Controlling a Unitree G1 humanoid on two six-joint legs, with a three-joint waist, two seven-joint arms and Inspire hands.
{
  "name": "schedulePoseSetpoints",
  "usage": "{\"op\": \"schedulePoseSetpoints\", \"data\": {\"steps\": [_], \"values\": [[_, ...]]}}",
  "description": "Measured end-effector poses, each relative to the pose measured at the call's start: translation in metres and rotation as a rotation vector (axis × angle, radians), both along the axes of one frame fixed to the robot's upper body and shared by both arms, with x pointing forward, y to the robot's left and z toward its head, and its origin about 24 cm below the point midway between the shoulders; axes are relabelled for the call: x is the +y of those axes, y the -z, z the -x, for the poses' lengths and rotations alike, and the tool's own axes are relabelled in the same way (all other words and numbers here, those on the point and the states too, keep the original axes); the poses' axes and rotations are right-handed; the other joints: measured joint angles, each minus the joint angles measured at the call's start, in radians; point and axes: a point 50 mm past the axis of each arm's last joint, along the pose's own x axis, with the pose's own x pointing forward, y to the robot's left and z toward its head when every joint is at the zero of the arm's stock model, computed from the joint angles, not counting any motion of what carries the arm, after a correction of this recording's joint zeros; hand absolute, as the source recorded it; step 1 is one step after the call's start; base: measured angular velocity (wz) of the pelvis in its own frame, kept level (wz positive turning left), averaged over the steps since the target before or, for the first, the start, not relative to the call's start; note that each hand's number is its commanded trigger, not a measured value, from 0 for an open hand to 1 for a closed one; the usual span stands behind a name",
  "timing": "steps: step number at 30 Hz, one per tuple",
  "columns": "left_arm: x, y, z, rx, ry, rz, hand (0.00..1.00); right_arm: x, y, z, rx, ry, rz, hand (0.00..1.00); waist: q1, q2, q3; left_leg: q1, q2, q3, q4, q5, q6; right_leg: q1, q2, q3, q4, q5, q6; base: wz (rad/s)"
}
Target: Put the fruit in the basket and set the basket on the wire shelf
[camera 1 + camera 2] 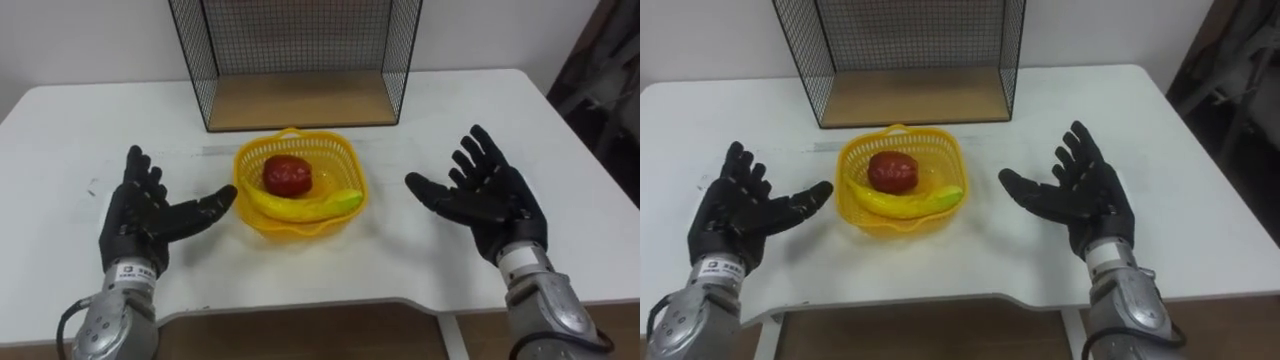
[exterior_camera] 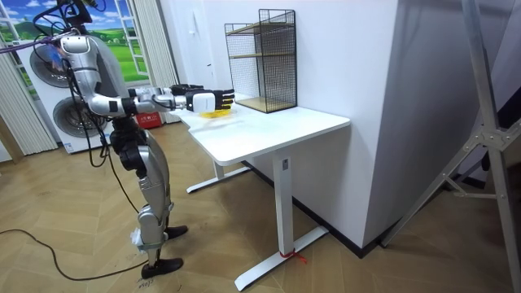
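basket (image 1: 300,226) holding apple (image 1: 287,175) and banana (image 1: 305,206) sat mid-worktop (image 1: 420,110), near wire shelf (image 1: 296,100) at back edge | left robot hand (image 1: 140,220), right robot hand (image 1: 490,200) open, flanking, not touching | risk: uneven squeeze could tip basket, spilling apple

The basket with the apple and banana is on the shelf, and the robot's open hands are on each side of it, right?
Not quite. The basket with the apple and banana is on the table in front of the shelf, as the left eye view shows. The open left hand and right hand are on each side of it.
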Motion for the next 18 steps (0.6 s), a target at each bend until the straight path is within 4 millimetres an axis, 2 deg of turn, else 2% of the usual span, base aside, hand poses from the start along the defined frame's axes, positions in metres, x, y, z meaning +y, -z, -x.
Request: {"op": "schedulePoseSetpoints", "data": {"steps": [12,18], "values": [[-0.009,0.016,-0.008,0.05,0.013,0.053,0.0,0.008,0.003,-0.008,0.003,0.002,-0.052,0.0,0.006,0.0,0.001,-0.009,0.0,0.002,-0.001,0.0,0.0,-0.008,-0.001,0.002,0.001,0.0,0.0,0.0],[-0.015,0.017,-0.008,0.051,0.035,0.075,0.0,0.013,0.006,-0.01,0.009,-0.013,-0.092,0.0,0.009,-0.008,0.0064,-0.011,0.0,0.002,-0.001,0.0,0.0,-0.01,-0.001,0.001,0.001,0.0,0.0,0.0]]}}
